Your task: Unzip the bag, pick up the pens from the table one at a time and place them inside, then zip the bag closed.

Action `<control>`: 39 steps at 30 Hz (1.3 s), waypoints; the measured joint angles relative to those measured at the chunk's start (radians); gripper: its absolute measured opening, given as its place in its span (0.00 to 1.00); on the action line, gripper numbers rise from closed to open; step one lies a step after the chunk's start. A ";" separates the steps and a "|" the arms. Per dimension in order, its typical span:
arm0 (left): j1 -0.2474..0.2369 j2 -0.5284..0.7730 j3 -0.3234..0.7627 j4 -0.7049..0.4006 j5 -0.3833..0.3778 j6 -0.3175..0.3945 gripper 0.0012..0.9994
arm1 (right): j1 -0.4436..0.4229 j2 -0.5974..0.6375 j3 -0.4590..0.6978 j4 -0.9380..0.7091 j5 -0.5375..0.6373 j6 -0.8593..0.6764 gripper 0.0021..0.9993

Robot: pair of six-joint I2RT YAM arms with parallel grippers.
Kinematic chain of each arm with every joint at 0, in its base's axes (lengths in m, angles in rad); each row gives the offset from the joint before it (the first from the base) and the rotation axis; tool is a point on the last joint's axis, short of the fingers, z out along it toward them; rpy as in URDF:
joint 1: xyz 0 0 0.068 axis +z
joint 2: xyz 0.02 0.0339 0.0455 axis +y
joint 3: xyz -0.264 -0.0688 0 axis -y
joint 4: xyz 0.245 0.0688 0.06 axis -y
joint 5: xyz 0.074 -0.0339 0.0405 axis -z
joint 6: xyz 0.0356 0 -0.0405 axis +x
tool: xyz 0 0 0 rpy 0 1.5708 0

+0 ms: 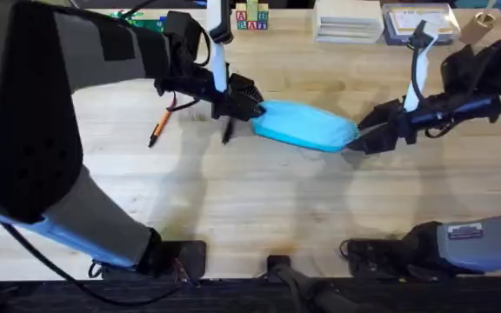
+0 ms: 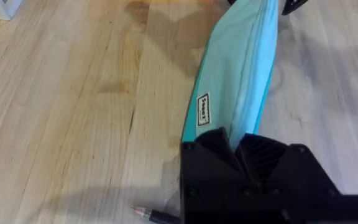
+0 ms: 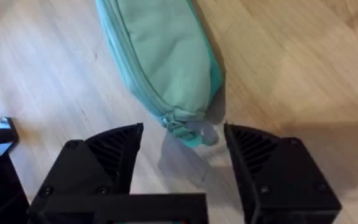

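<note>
We judge the task to be at its very start. The bag lies near the middle of the counter, its long axis running from about 10 o'clock to 4 o'clock in the overhead view, and the zipper seam looks shut along the whole length we can see, so unzipping is not yet done.

Both pens are out on the counter, off the bag's 9 o'clock end: the orange pen farther out, the black pen just beside that end of the bag. Nothing shows inside the bag; we cannot see its interior.

The left gripper has its jaws pressed together on the bag's end fabric, pinning that end. The right gripper has its jaws spread wide at the bag's 4 o'clock end, empty, with the zipper pull lying between them, not yet clamped. Unzipping, loading both pens and re-zipping all remain.
</note>
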State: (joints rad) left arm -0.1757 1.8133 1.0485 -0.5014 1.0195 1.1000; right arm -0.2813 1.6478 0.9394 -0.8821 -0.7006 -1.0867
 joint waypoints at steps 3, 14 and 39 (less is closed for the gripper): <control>0.000 0.000 0.000 0.000 0.000 0.000 0.04 | 0.000 0.000 0.000 0.001 0.000 0.000 0.80; 0.000 0.000 0.000 0.000 0.000 0.000 0.04 | -0.052 0.000 0.000 0.006 0.000 -0.003 0.67; 0.000 0.000 0.000 0.000 0.000 0.000 0.04 | -0.028 0.000 0.000 0.004 -0.003 -0.006 0.57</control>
State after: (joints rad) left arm -0.1757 1.8131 1.0485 -0.5014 1.0193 1.1000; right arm -0.3096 1.6478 0.9394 -0.8783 -0.7040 -1.0931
